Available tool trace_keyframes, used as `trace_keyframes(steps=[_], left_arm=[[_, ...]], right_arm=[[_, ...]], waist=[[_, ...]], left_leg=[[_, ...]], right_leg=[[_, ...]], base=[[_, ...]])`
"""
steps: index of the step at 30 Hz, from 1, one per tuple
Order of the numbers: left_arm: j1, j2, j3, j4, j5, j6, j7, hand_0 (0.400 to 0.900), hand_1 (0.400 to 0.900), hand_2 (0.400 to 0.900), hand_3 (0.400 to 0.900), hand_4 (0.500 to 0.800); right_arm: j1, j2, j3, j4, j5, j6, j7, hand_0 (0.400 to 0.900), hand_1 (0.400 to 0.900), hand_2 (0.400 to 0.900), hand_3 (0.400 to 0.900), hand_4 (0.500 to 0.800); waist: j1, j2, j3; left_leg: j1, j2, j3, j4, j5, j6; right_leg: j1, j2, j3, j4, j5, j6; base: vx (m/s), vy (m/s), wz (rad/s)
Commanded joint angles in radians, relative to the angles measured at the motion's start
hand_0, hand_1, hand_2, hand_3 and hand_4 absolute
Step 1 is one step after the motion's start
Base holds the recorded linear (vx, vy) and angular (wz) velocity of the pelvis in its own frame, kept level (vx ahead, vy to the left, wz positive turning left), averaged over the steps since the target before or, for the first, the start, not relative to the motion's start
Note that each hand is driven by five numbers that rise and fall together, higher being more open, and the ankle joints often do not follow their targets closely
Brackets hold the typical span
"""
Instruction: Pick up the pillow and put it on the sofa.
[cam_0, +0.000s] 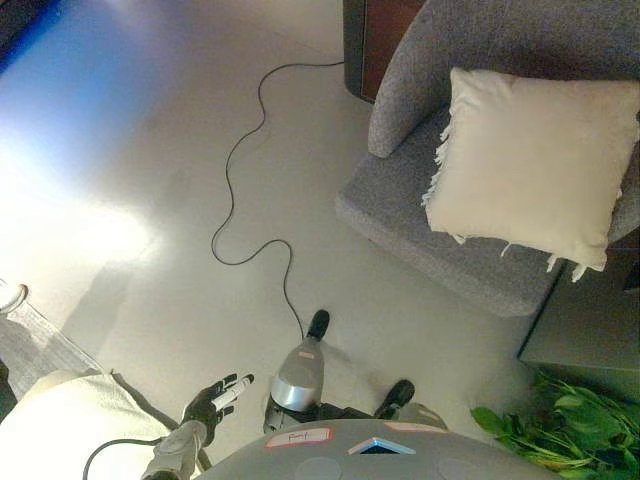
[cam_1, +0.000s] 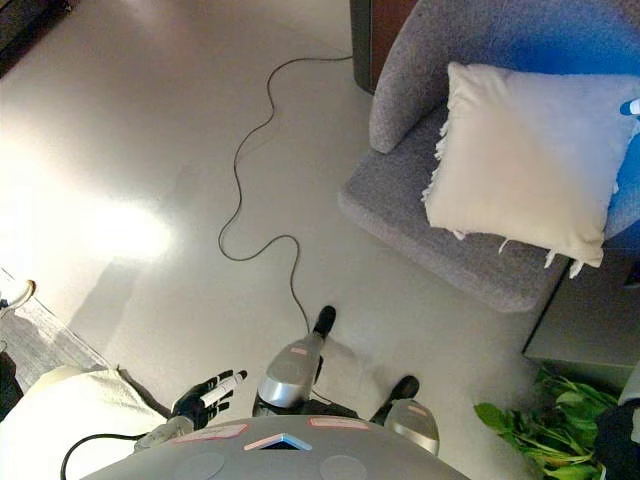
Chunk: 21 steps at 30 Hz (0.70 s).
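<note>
Left hand (cam_0: 212, 402): fingers spread, holding nothing, far from grey fabric sofa (cam_0: 420, 205).
Pillow: cream fringed square pillow (cam_0: 530, 165) sits on sofa.
Tip: let it rest.

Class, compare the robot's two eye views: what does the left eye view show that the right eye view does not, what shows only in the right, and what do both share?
Only the left eye view: nothing of note that the other lacks.

Only the right eye view: a dark shape at the lower right corner, perhaps the right hand, too unclear to confirm.

Both: the cream pillow lying on the grey sofa, the green plant at lower right, another cream cushion at lower left, and the left hand with fingers straight, holding nothing.
</note>
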<state>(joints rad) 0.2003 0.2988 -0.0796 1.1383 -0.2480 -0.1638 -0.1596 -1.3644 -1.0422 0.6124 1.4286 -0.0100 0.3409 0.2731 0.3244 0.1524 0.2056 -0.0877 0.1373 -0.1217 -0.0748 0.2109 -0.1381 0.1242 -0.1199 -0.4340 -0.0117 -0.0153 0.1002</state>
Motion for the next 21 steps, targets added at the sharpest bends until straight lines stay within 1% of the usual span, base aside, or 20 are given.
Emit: trace_keyframes(steps=[1, 3, 9, 11, 13, 15, 16, 17, 18, 19, 20, 21], left_arm=[[0.033, 0.071, -0.083, 0.009, -0.003, -0.012, 0.025, 0.9, 0.9, 0.9, 0.9, 0.8], [0.03, 0.073, -0.083, 0.009, -0.003, -0.01, 0.024, 0.9, 0.9, 0.9, 0.9, 0.8], [0.019, 0.079, -0.083, 0.016, -0.008, 0.0, 0.016, 0.9, 0.9, 0.9, 0.9, 0.8], [0.014, 0.079, -0.079, 0.013, -0.005, 0.013, 0.012, 0.9, 0.9, 0.9, 0.9, 0.8], [0.002, 0.087, -0.078, 0.009, 0.003, 0.034, -0.002, 0.9, 0.9, 0.9, 0.9, 0.8], [-0.022, 0.09, -0.082, 0.019, 0.003, 0.05, -0.016, 0.9, 0.9, 0.9, 0.9, 0.8], [-0.037, 0.088, -0.08, 0.023, -0.001, 0.06, -0.018, 0.9, 0.9, 0.9, 0.9, 0.8], [-0.047, 0.087, -0.081, 0.027, 0.0, 0.063, -0.021, 0.9, 0.9, 0.9, 0.9, 0.8], [-0.06, 0.085, -0.083, 0.027, -0.009, 0.073, -0.025, 0.9, 0.9, 0.9, 0.9, 0.8], [-0.077, 0.08, -0.083, 0.026, -0.011, 0.087, -0.024, 0.9, 0.9, 0.9, 0.9, 0.8], [-0.093, 0.069, -0.086, 0.037, -0.016, 0.093, -0.021, 0.9, 0.9, 0.9, 0.9, 0.8], [-0.104, 0.063, -0.089, 0.042, -0.024, 0.102, -0.022, 0.9, 0.9, 0.9, 0.9, 0.8]], right_arm=[[-0.113, -0.086, 0.098, -0.1, -0.051, -0.021, -0.098, 0.9, 0.9, 0.9, 0.9, 0.8], [-0.111, -0.088, 0.096, -0.1, -0.051, -0.015, -0.111, 0.9, 0.9, 0.9, 0.9, 0.8], [-0.063, -0.104, 0.066, -0.102, -0.044, -0.009, -0.108, 0.9, 0.9, 0.9, 0.9, 0.8], [-0.017, -0.101, 0.034, -0.111, -0.011, -0.029, -0.071, 0.9, 0.9, 0.9, 0.9, 0.8], [0.092, -0.086, -0.031, -0.158, 0.058, -0.067, 0.034, 0.9, 0.9, 0.9, 0.9, 0.8], [0.208, -0.048, -0.089, -0.197, 0.105, -0.11, 0.07, 0.9, 0.9, 0.9, 0.9, 0.8], [0.292, -0.014, -0.136, -0.217, 0.12, -0.141, 0.082, 0.9, 0.9, 0.9, 0.9, 0.8], [0.352, 0.01, -0.17, -0.233, 0.132, -0.152, 0.093, 0.9, 0.9, 0.9, 0.9, 0.8], [0.455, 0.053, -0.224, -0.268, 0.162, -0.17, 0.09, 0.9, 0.9, 0.9, 0.9, 0.8], [0.55, 0.108, -0.273, -0.303, 0.166, -0.162, 0.085, 0.9, 0.9, 0.9, 0.9, 0.8], [0.634, 0.173, -0.315, -0.314, 0.128, -0.175, 0.086, 0.9, 0.9, 0.9, 0.9, 0.8], [0.71, 0.229, -0.331, -0.327, 0.131, -0.197, 0.055, 0.9, 0.9, 0.9, 0.9, 0.8]], waist=[[0.0, -0.089, -0.036], [-0.003, -0.09, -0.036], [-0.016, -0.098, -0.041], [-0.023, -0.105, -0.044], [-0.041, -0.113, -0.051], [-0.065, -0.121, -0.058], [-0.083, -0.125, -0.063], [-0.093, -0.13, -0.066], [-0.109, -0.136, -0.066], [-0.128, -0.141, -0.069], [-0.146, -0.146, -0.071], [-0.159, -0.15, -0.073]], left_leg=[[-0.037, 0.041, 0.011, 0.08, 0.041, -0.073], [-0.036, 0.038, 0.013, 0.08, 0.032, -0.072], [-0.017, 0.033, 0.025, 0.077, 0.001, -0.068], [-0.01, 0.027, 0.03, 0.08, -0.019, -0.066], [0.008, 0.023, 0.043, 0.077, -0.048, -0.062], [0.021, 0.018, 0.063, 0.083, -0.085, -0.052], [0.03, 0.018, 0.076, 0.092, -0.104, -0.048], [0.036, 0.018, 0.085, 0.101, -0.114, -0.044], [0.046, 0.016, 0.095, 0.112, -0.129, -0.039], [0.056, 0.013, 0.106, 0.122, -0.148, -0.032], [0.069, 0.012, 0.117, 0.123, -0.165, -0.026], [0.081, 0.012, 0.128, 0.122, -0.177, -0.019]], right_leg=[[0.023, -0.027, 0.033, 0.014, -0.099, -0.041], [0.022, -0.029, 0.036, 0.016, -0.101, -0.04], [0.027, -0.032, 0.038, 0.015, -0.099, -0.038], [0.028, -0.036, 0.04, 0.011, -0.095, -0.034], [0.02, -0.037, 0.045, 0.012, -0.09, -0.029], [0.013, -0.042, 0.053, 0.016, -0.086, -0.026], [0.011, -0.045, 0.06, 0.019, -0.084, -0.024], [0.013, -0.046, 0.066, 0.019, -0.083, -0.023], [0.015, -0.048, 0.079, 0.02, -0.079, -0.021], [0.014, -0.051, 0.088, 0.021, -0.076, -0.019], [0.014, -0.053, 0.099, 0.021, -0.073, -0.016], [0.013, -0.054, 0.11, 0.022, -0.069, -0.014]], base=[[0.02, 0.023, -0.07], [0.0, 0.011, -0.07], [-0.01, 0.002, -0.02], [-0.06, 0.01, -0.06], [-0.11, 0.018, -0.06], [-0.08, 0.039, -0.14], [-0.04, 0.048, -0.24], [-0.03, 0.053, -0.32], [-0.04, 0.056, -0.34], [-0.05, 0.056, -0.41], [-0.05, 0.052, -0.36], [-0.03, 0.032, -0.24]])
